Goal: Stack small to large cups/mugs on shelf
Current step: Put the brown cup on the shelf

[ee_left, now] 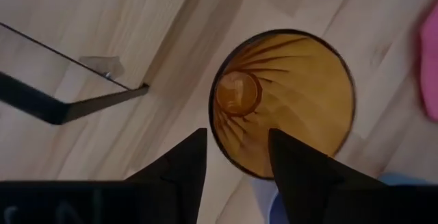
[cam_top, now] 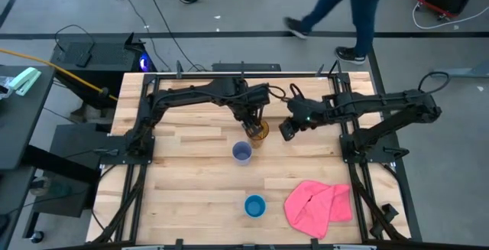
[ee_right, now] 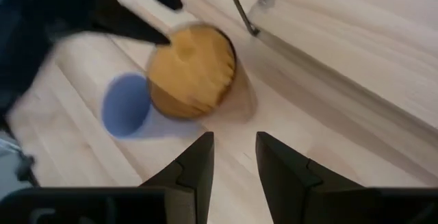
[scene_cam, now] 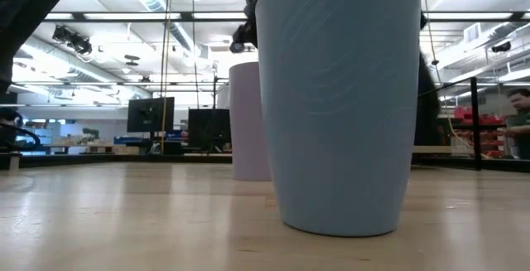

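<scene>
The amber cup (cam_top: 259, 132) stands on its base on the wooden shelf (cam_top: 183, 166), mouth up. My left gripper (cam_top: 253, 120) is right above it and open. In the left wrist view one finger (ee_left: 185, 162) stands outside the cup's rim (ee_left: 217, 157) and the other (ee_left: 294, 166) over its inside; I see no touch. The lavender cup (cam_top: 242, 153) stands just nearer. The blue cup (cam_top: 254, 206) stands near the front edge and fills the low view (scene_cam: 339, 105). My right gripper (cam_top: 288, 130) is open beside the amber cup (ee_right: 191, 70), on its right.
A pink cloth (cam_top: 319, 206) lies at the front right of the shelf. A thin black metal bar (ee_left: 68, 101) lies on the wood near the amber cup. A person (cam_top: 344, 5) walks on the floor beyond the far edge.
</scene>
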